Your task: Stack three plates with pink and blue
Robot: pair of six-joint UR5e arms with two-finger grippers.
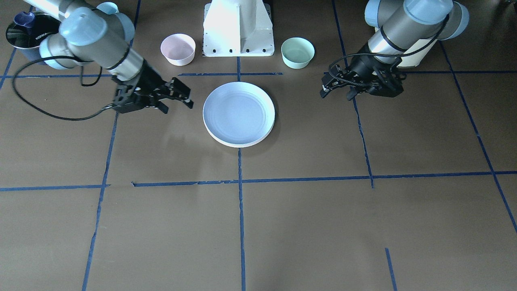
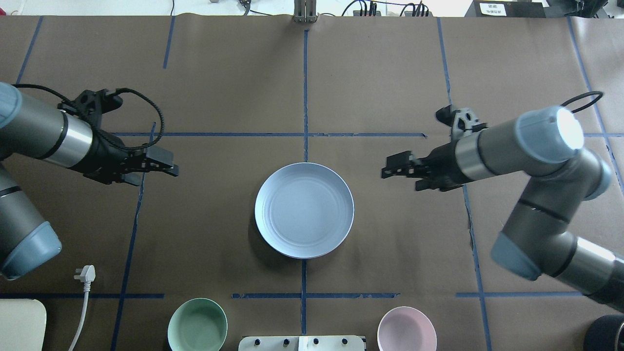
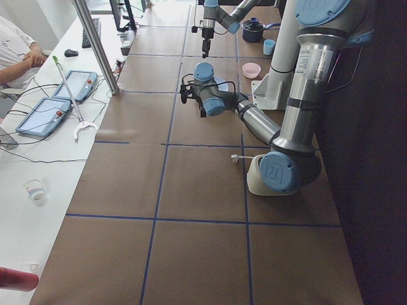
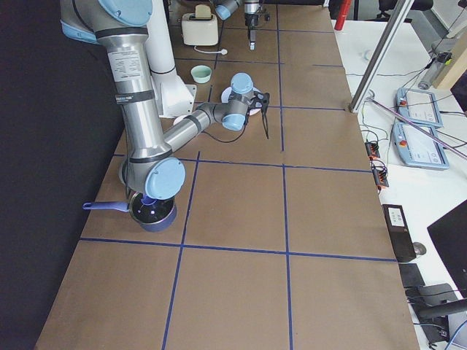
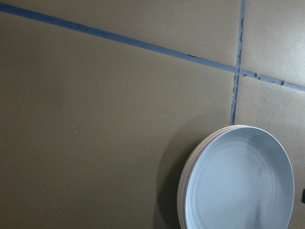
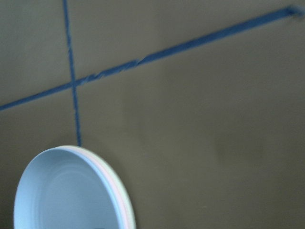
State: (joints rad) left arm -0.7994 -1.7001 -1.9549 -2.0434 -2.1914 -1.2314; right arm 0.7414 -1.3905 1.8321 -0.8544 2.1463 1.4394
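From overhead we see the left gripper at ten o'clock, jaws spread and empty. The three plates sit stacked mid-surface, blue on top. The right gripper is at two o'clock, likewise spread. Both stand clear, so we judge the stack finished.

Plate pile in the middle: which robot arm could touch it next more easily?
Right. The right claw hangs open nearer the light blue round plate topping the pile than the left claw. The pale pink plate and cream-white plate peek out beneath, so stacking looks finished.
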